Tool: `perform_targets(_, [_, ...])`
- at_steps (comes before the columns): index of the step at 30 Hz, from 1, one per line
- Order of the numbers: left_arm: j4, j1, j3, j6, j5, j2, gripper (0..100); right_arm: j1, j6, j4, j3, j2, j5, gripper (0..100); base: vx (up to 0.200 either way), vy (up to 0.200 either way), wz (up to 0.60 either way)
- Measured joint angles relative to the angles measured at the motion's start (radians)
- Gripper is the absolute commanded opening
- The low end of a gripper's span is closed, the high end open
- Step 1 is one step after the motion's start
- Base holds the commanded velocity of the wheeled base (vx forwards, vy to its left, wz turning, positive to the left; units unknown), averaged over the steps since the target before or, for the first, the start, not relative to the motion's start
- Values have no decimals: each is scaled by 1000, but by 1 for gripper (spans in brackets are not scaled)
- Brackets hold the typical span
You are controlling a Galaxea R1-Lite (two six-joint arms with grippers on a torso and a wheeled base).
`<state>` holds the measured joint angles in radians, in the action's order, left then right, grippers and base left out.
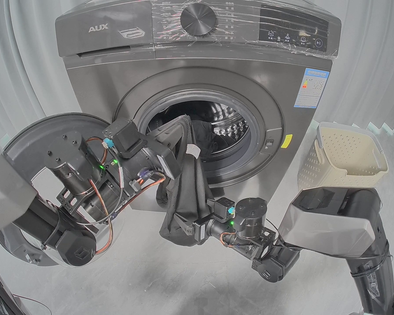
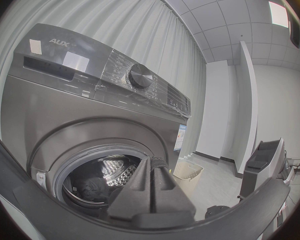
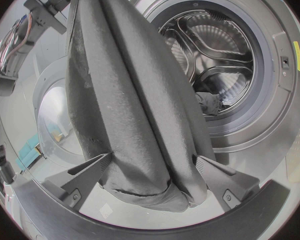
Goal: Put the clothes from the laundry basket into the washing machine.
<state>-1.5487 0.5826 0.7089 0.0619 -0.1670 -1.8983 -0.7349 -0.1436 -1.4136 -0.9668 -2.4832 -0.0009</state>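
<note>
A long black garment (image 1: 188, 184) hangs in front of the washing machine's (image 1: 100, 84) open drum. My left gripper (image 1: 184, 121) is shut on its top end at the drum's mouth; the left wrist view shows the fingers (image 2: 136, 190) pressed together with a strip of black cloth (image 2: 159, 161) at their tips. My right gripper (image 1: 186, 228) is low, at the garment's hanging end. It stands open there, its fingers (image 3: 90, 170) on either side of the garment (image 3: 130, 100). Dark clothes (image 3: 208, 102) lie inside the drum. The cream laundry basket (image 1: 346, 154) stands to the machine's right.
The round door (image 1: 30, 132) is swung open on the machine's left, behind my left arm. The floor in front of the machine is bare grey. Grey curtains hang behind the machine.
</note>
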Motion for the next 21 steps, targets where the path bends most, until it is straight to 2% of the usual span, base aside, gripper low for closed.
perform_targets(7, [0,10,-5,0,-1,13,0,25,64,15,-128,-74,-13,100,0,0,0])
perform_targets(13, [0,14,-11,6,-3,28,0,37,73,43,-232,-117,-34,100,0,0,0])
perform_targets(14, [0,14,-13,8,-3,30,0,37,73,44,-243,-123,-44,0,0,0,0])
perform_targets(21, [2,1,-40,5,0,36,0,57,71,18,-273,-144,-72,0,0,0,0])
